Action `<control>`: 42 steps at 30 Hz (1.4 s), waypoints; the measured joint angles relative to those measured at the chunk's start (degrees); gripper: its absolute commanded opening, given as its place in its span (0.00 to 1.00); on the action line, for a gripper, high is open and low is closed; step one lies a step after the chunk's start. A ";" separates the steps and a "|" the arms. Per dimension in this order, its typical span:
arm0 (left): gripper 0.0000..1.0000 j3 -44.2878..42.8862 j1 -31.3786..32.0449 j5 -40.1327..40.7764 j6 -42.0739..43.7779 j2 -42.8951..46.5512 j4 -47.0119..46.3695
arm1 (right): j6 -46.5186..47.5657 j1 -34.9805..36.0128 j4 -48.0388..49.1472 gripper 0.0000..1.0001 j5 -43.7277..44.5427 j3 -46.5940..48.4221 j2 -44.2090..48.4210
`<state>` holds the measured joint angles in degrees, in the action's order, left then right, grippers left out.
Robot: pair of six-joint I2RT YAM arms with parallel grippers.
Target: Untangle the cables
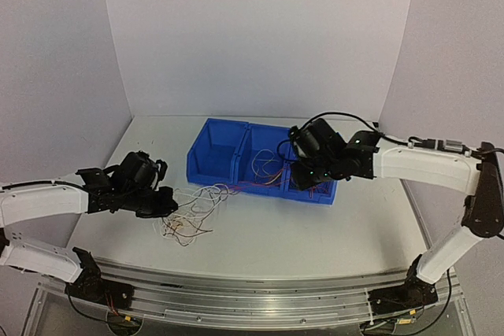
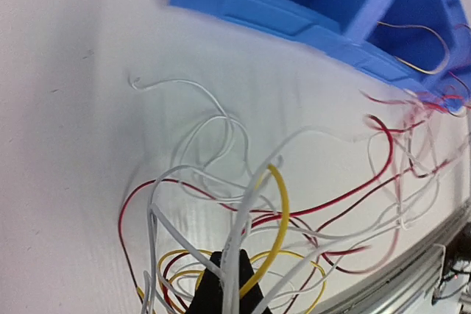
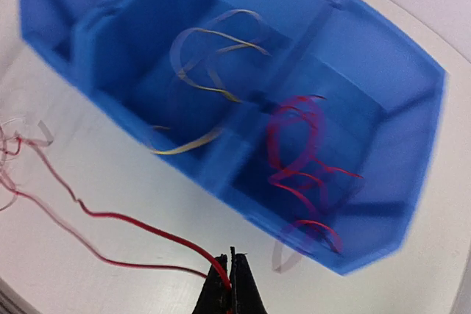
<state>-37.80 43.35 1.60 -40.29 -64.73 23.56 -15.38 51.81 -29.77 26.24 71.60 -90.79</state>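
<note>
left gripper [image 2: 228, 277] pinched shut on white and yellow strands of the cables [image 1: 193, 212] — loose tangle lying on the table [image 1: 331, 234] just in front of the blue bin [image 1: 228, 164]. right gripper [image 3: 230, 273] above the bin's right end, fingers together on a red cable [image 3: 118, 217] — more red and yellow loops inside the bin's compartments.
</note>
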 measured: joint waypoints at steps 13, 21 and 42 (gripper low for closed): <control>0.00 -4.13 -10.30 -4.06 -6.38 -2.96 -5.99 | -5.96 -27.58 -15.77 0.00 -1.23 -7.53 28.67; 0.13 -4.02 -12.59 -3.93 -6.39 -5.43 -1.77 | -5.44 -40.35 -24.42 0.00 -3.07 -5.59 29.94; 0.94 -2.69 -16.94 7.21 -3.43 -3.56 9.95 | -2.30 -44.11 -26.20 0.00 11.16 24.33 27.88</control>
<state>-40.49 26.41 8.81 -43.72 -68.29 33.51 -17.68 7.70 -55.96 37.40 95.93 -62.91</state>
